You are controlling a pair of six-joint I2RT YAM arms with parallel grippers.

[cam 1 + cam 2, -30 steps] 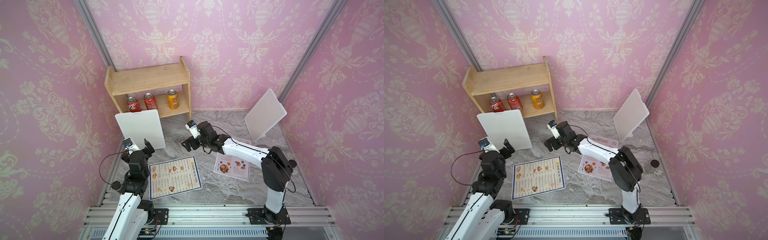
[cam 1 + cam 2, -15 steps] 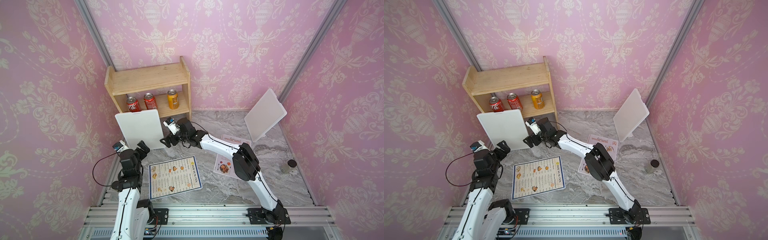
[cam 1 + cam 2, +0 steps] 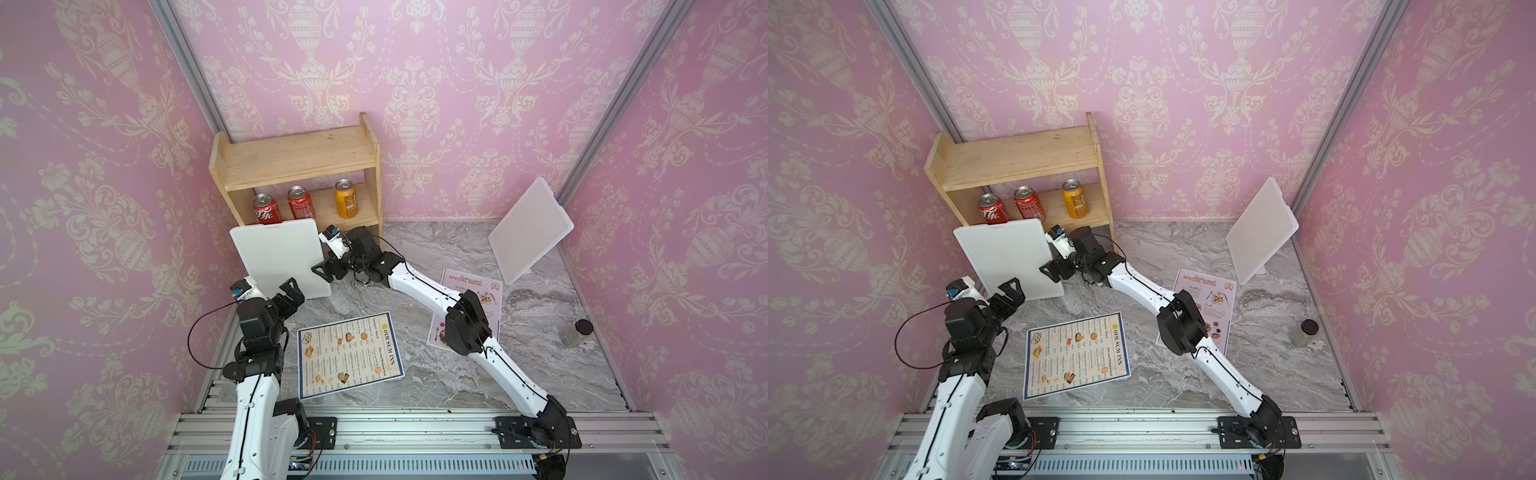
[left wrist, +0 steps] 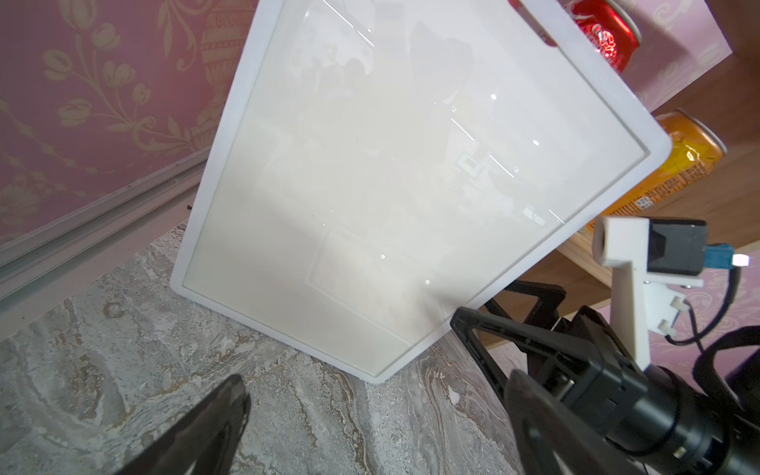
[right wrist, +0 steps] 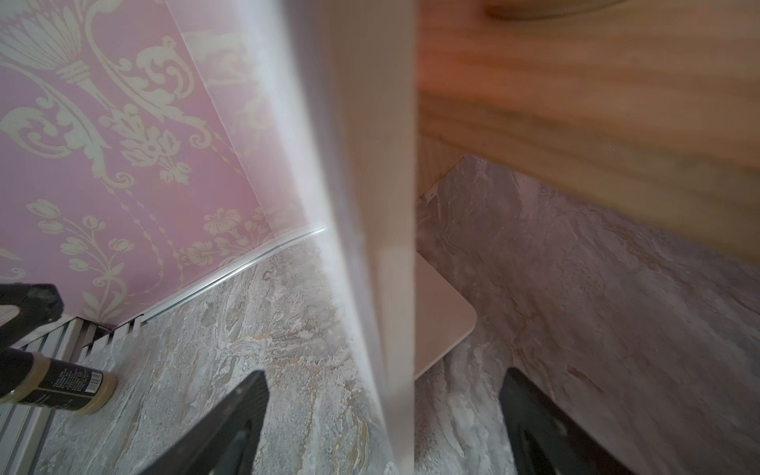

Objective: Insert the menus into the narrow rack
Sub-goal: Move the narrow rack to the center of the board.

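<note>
Your right gripper point(image 5: 382, 372) stands spread, one finger on each side of the white rack's point(image 3: 276, 257) side edge, with gaps on both sides (no pinch). Your left gripper point(image 3: 288, 292) gapes wide near the rack's lower corner and holds nothing. The DIM SUM INN menu point(image 3: 350, 357) lies flat on the table point(image 3: 415, 249), long axis crosswise, heading toward your right. The SPECIAL MENU sheet point(image 3: 478, 286) lies partly under the right arm point(image 3: 428, 291), long axis front to back, heading rearward.

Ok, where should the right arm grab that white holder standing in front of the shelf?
Probably its right side edge, approached edge-on from that side: the white holder is a thin, near-upright panel, and the right gripper straddles that edge, jaws open.
</note>
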